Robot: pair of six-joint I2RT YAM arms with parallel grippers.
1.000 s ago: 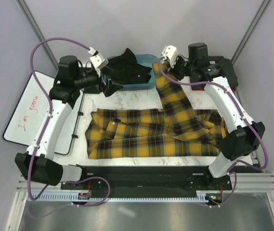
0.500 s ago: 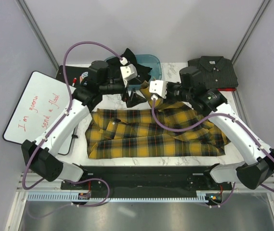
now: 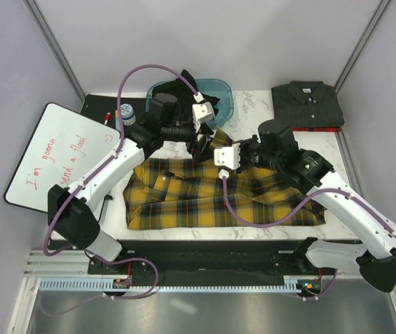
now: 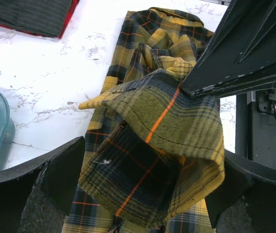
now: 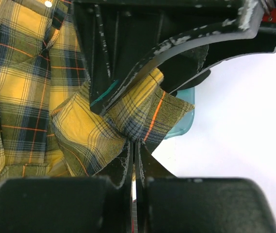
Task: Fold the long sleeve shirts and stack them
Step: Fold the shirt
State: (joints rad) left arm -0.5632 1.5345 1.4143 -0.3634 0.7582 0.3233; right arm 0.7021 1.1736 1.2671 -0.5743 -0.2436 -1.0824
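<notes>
1. Right gripper (image 5: 134, 145) is pinched tight on a raised fold of the plaid shirt (image 3: 177, 198), which lies spread on the table (image 3: 253, 104).
2. Left gripper (image 4: 147, 182) gapes wide, with that fold between its fingers.

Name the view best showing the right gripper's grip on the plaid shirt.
Right wrist: the right gripper is shut on a fold of the plaid shirt. Left wrist shows only its outside; the top view hides the pinch.

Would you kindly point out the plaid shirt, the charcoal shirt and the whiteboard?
plaid shirt (image 3: 184, 203), top view, its body.
charcoal shirt (image 3: 307, 104), top view, its front.
whiteboard (image 3: 58, 125), top view, its blank top.
</notes>
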